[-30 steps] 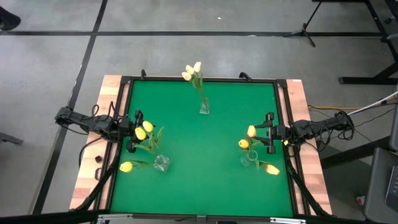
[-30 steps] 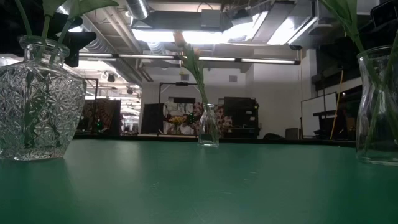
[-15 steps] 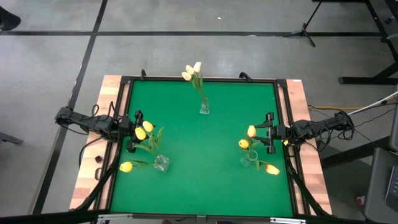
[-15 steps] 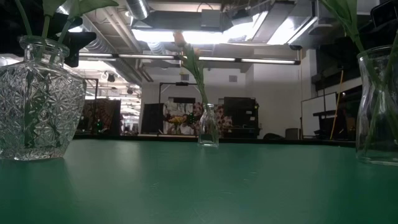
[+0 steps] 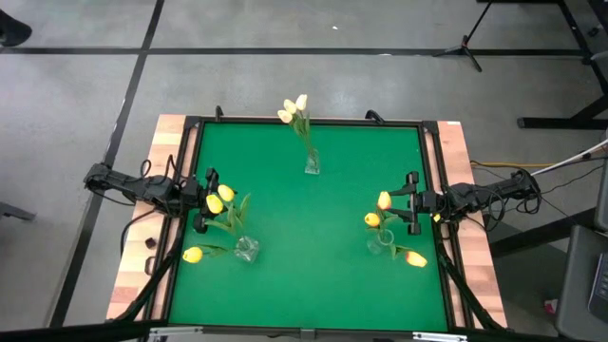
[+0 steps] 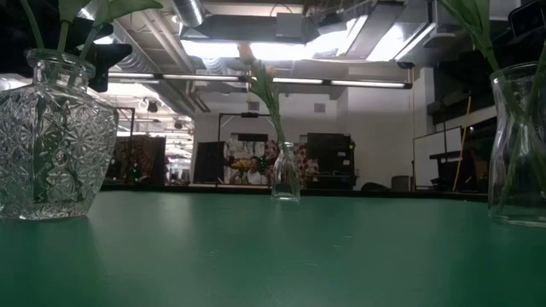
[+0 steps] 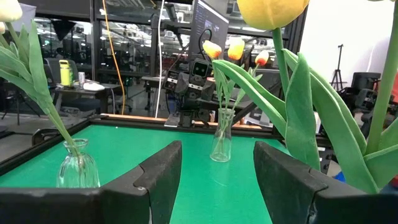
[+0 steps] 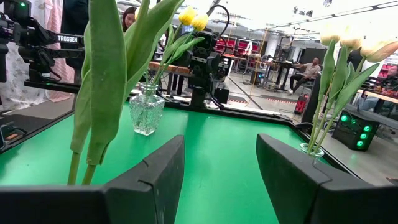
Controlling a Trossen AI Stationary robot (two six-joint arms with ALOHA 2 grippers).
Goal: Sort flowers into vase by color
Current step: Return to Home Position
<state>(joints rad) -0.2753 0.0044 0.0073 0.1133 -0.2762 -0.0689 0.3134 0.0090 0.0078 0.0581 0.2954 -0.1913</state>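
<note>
Three colour groups, all vased on flat green counter (image 5: 313, 280): creamy white long-stemmed artificial tulips (image 5: 294, 109) in small clear glass bottle vase (image 5: 312, 165); yellow tulips (image 5: 215, 202) nearer and left of it; red-yellow tulips (image 5: 415, 257) nearer and right. Left end effector (image 5: 207, 200) and right end effector (image 5: 410, 202) released, empty, just beside blooms. Risk on pull-back: snagging leaves, tipping a vase.

My left arm (image 5: 142, 187) and right arm (image 5: 475, 197) read as dark, jointed links, each trailing loose loops of black cable. Through the wrist cameras I see their jaws as matte black slabs, broad and smooth, with rounded shoulders and flat inner faces.
</note>
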